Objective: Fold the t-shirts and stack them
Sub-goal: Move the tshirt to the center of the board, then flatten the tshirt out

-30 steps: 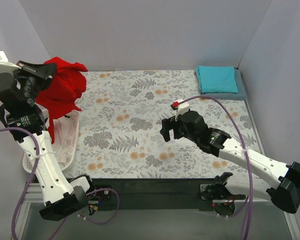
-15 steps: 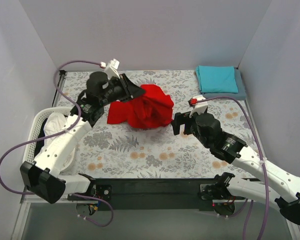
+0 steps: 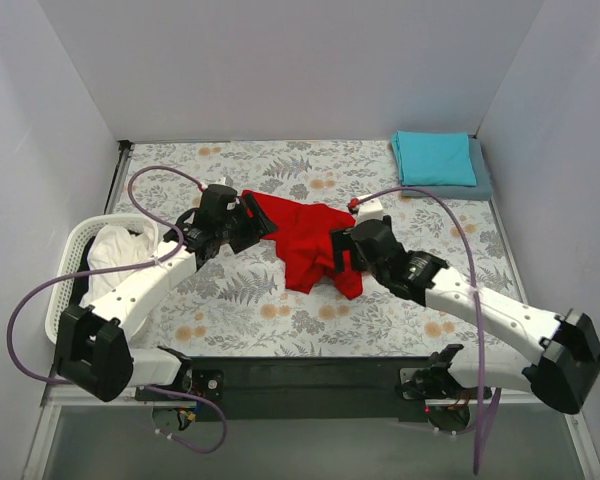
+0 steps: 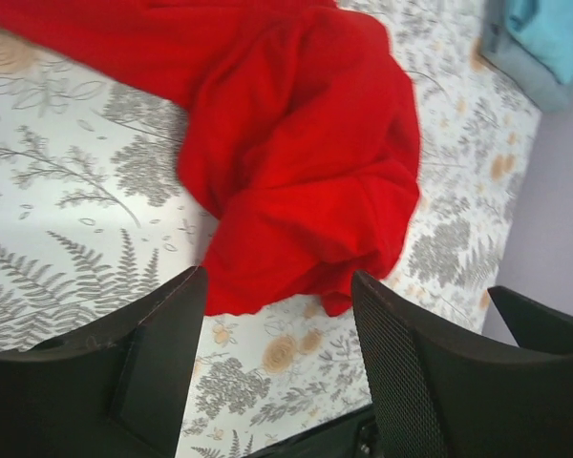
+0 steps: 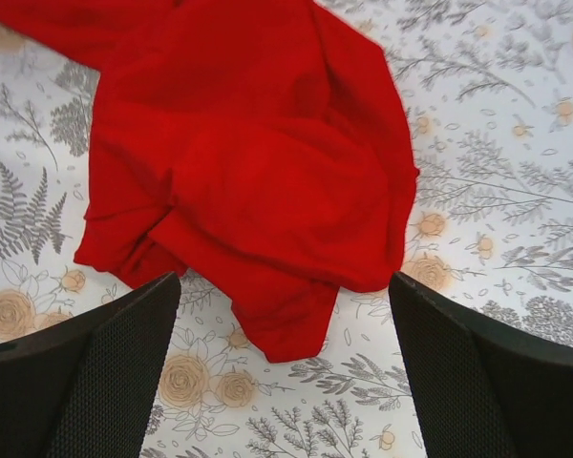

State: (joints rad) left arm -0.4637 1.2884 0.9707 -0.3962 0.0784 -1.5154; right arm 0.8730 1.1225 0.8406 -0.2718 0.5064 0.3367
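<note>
Overhead view of two robot arms at a floral-print surface (image 3: 220, 295), with 12 o'clock at the far wall. A red t-shirt (image 3: 305, 240) lies crumpled and unfolded in the middle of the surface. Its long axis runs on a slant, from a flatter tail at about 10 o'clock to a bunched lump at about 5 o'clock.

The left hand (image 3: 253, 225) sits at the shirt's 10 o'clock end, fingers apart and gripping nothing. Its wrist camera shows the red cloth just beyond the fingertips, not between them. The right hand (image 3: 338, 250) is at the shirt's 3 o'clock edge, fingers spread wide and empty, with the lump in plain view below. How high it hovers over the cloth cannot be told.

Each hand is close to its own end, so spreading the shirt flat looks like work for both, pulling apart along that slant. Bare print shows toward 6 and 12 o'clock of the shirt.

At 2 o'clock, in the far right corner, a folded teal t-shirt (image 3: 435, 157) rests on a folded grey-blue t-shirt (image 3: 483, 185). At 9 o'clock, a white lattice basket (image 3: 65, 250) holds white cloth (image 3: 115, 255). Pale lilac walls (image 3: 280, 70) close in three sides.
</note>
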